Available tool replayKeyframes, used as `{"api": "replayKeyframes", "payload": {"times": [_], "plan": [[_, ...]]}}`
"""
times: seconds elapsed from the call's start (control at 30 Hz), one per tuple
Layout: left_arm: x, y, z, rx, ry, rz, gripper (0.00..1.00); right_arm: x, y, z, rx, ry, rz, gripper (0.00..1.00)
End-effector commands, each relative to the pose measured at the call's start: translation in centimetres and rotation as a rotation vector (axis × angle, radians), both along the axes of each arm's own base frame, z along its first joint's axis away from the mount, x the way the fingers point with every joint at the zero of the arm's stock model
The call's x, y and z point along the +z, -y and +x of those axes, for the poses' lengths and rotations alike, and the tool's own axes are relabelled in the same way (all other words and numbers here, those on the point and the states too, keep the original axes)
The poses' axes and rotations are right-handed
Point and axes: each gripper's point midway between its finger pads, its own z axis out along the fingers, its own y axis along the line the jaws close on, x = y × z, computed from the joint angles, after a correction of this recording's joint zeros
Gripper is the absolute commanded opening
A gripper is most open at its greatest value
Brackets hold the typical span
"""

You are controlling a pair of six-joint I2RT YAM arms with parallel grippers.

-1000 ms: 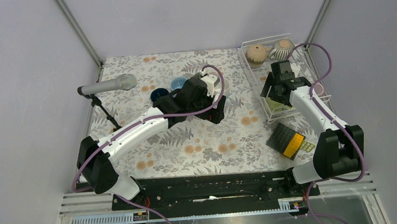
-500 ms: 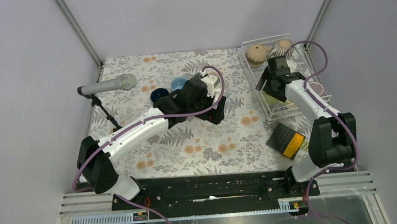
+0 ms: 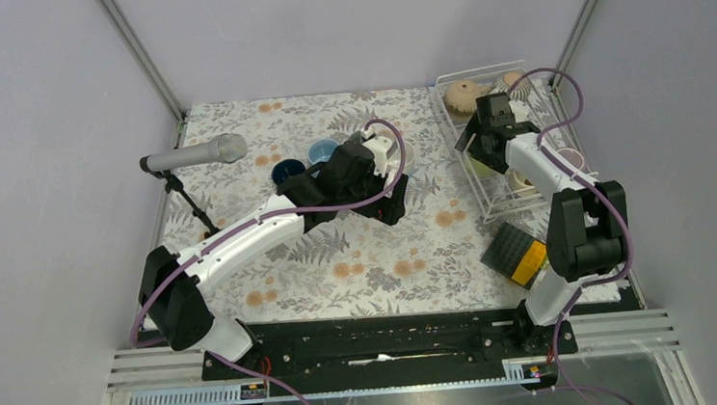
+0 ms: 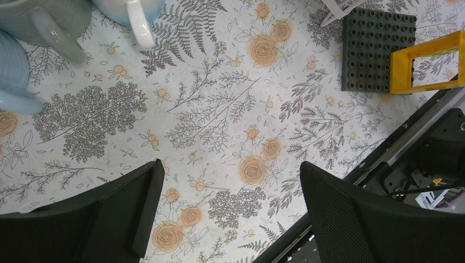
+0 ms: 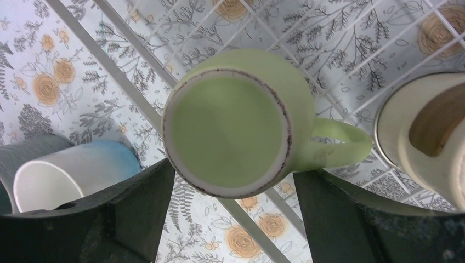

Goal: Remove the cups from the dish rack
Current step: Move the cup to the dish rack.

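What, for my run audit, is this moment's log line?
left gripper open over tablecloth | right gripper open, flanking green cup in dish rack

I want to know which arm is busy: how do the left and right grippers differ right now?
The left gripper hangs over bare tablecloth with nothing between its fingers; the right gripper flanks the green mug with its fingers. The left gripper is outside the dish rack; the right gripper is over it. Both are open.
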Motion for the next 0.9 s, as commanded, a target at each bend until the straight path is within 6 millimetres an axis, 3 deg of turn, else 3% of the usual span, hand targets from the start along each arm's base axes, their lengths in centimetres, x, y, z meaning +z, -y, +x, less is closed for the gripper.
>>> {"api": "replayKeyframes", "payload": {"times": [0.0, 0.33, 0.67, 0.87], "plan": [[1.4, 0.4, 0.3, -0.017, 0.046, -0.042, 0.99, 2.3, -0.6, 3.2, -0.012, 0.094, 0.032, 0.86], [1.2, 0.4, 0.3, -0.019, 0.044, -0.037, 0.99, 2.8, -1.0, 4.7, 0.019, 0.109, 0.034, 0.87], [1.2, 0.4, 0.3, -0.021, 0.04, -0.041, 0.99, 5.4, -2.0, 2.7, 0.125, 0.16, 0.053, 0.95], [1.3, 0.5, 0.2, -0.023, 0.037, -0.047, 0.99, 6.0, -0.3, 1.0, 0.151, 0.167, -0.058, 1.0]]}}
